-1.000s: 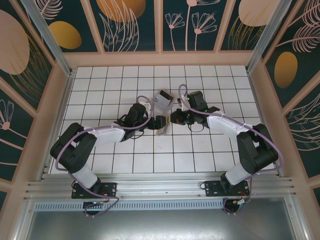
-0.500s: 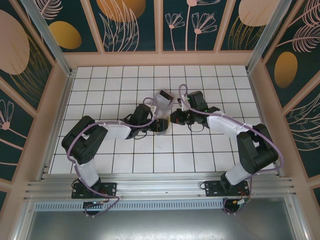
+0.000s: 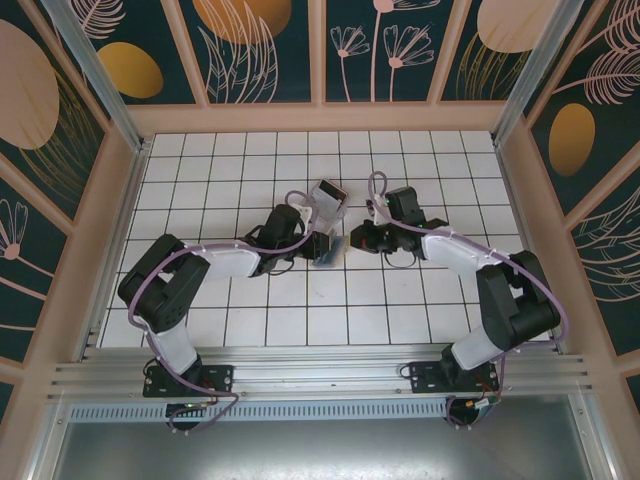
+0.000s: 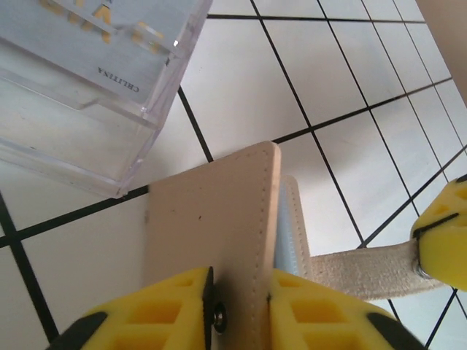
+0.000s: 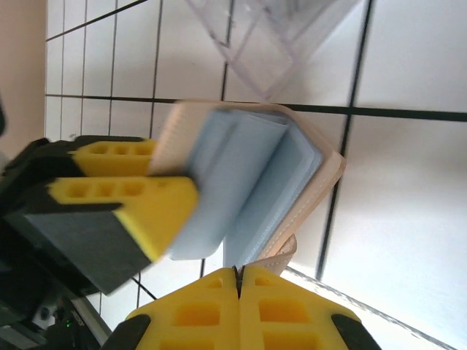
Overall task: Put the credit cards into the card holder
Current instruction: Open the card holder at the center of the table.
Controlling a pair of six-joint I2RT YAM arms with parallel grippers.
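The card holder is a tan-beige pouch, held off the tiles and spread open so its pale blue inner sleeves show. My left gripper is closing on one beige cover, which stands edge-on between its yellow fingers. My right gripper is shut on the holder's beige strap. In the top view the two grippers meet at the holder mid-table. The credit cards lie in a clear plastic case just behind; one pale card with gold print shows through it.
The clear case sits on the white tiled table one tile beyond the grippers, and its corner is close to the holder. Wooden walls ring the table.
My left gripper has reached right to the holder and is closing on its cover. The right gripper, still holding the strap, has drawn slightly right, and the holder has spread open.
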